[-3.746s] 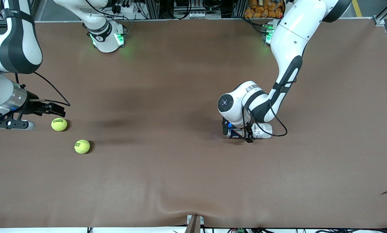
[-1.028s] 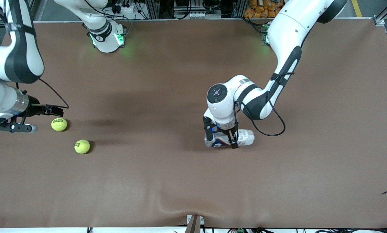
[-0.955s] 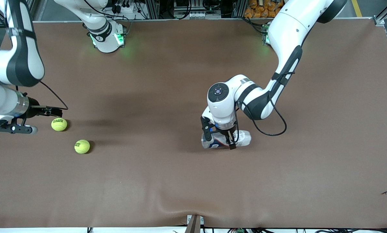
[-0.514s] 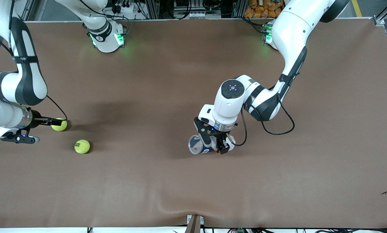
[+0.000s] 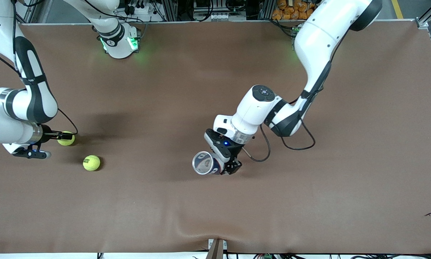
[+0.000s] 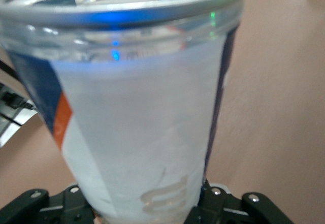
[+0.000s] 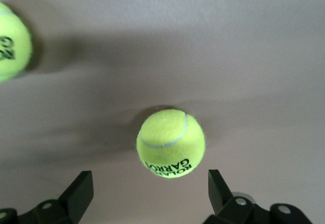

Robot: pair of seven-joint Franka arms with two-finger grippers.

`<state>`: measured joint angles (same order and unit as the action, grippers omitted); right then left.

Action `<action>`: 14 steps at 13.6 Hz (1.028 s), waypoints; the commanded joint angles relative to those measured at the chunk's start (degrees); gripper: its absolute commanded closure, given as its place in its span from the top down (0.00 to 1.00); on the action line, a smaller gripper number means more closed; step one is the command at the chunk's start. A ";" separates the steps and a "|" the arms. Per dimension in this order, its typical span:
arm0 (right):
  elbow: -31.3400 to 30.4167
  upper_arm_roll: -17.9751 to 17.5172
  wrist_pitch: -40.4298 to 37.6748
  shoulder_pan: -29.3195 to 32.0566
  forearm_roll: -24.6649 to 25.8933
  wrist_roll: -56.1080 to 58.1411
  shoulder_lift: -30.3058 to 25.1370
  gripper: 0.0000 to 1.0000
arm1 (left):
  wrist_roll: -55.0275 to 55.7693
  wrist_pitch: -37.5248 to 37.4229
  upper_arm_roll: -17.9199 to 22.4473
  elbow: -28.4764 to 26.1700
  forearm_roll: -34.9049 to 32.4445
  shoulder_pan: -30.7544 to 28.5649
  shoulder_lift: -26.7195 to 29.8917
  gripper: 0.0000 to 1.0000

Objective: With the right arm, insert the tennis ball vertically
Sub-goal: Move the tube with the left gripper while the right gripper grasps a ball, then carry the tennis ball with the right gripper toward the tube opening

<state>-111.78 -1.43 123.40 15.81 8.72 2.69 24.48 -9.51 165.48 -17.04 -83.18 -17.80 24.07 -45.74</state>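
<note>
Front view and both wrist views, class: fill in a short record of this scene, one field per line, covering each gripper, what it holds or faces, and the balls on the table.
left gripper: shut on the tennis ball can, raised over the table, can's open mouth tilted toward the front camera
right gripper: open, above the farther tennis ball, fingers not yet down around it, not touching
nearer tennis ball: lying free on the table
balls in the can: none visible
</note>
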 commanded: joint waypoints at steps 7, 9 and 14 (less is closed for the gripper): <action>-3.88 -1.03 10.18 3.88 1.65 2.49 3.19 1.00 | 10.83 24.42 0.16 0.66 2.15 4.49 -8.39 0.67; -3.88 -1.03 11.42 4.84 1.65 4.06 4.52 1.00 | 10.57 28.48 0.25 0.66 1.98 4.58 -10.50 0.67; -3.18 -1.29 10.90 3.88 1.56 4.34 3.65 0.21 | 10.13 29.55 0.60 0.57 1.54 5.28 -12.00 0.67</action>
<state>-114.87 -1.70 134.18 19.30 8.83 6.88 29.30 1.01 193.79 -17.03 -83.30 -16.92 28.56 -57.01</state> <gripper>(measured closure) 0.339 0.330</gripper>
